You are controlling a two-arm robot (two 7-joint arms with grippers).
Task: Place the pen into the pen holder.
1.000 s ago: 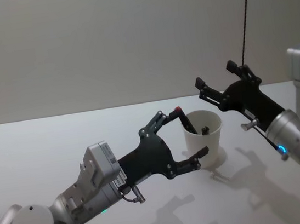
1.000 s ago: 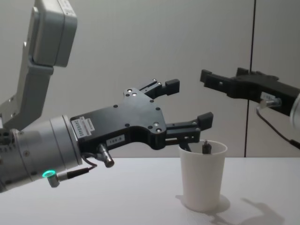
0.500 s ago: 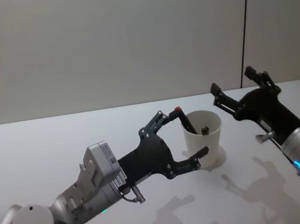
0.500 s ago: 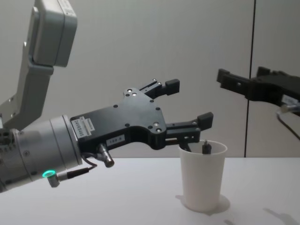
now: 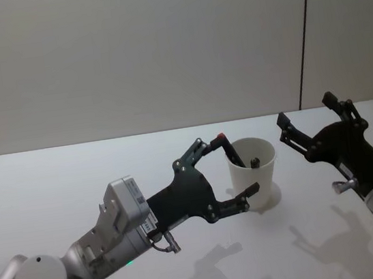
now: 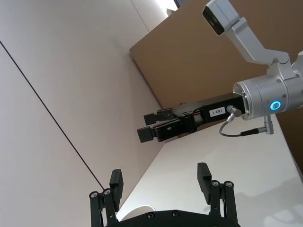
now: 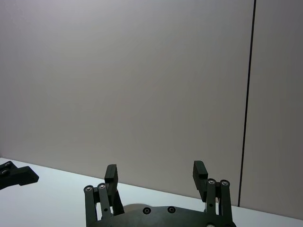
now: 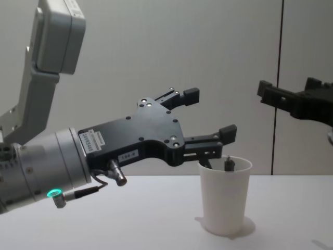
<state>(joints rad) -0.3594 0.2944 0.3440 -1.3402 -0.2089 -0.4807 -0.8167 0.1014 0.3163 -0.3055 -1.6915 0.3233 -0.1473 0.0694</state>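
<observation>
Pen [image 5: 232, 151] stands in white paper cup [image 5: 255, 180]; left gripper [image 5: 228, 167] beside it and right gripper [image 5: 311, 117] farther right both gape wide, empty.

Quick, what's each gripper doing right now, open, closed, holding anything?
Left gripper: open, empty, beside the cup.
Right gripper: open, empty, off to the cup's right.

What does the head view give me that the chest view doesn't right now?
Head view alone: the inside of the pen holder, with the pen leaning against its left rim, red cap up. Both: the cup's side profile and base on the table, a second dark pen end near the front rim, the open left gripper beside the cup, and the open right gripper off to the right, apart from it.
</observation>
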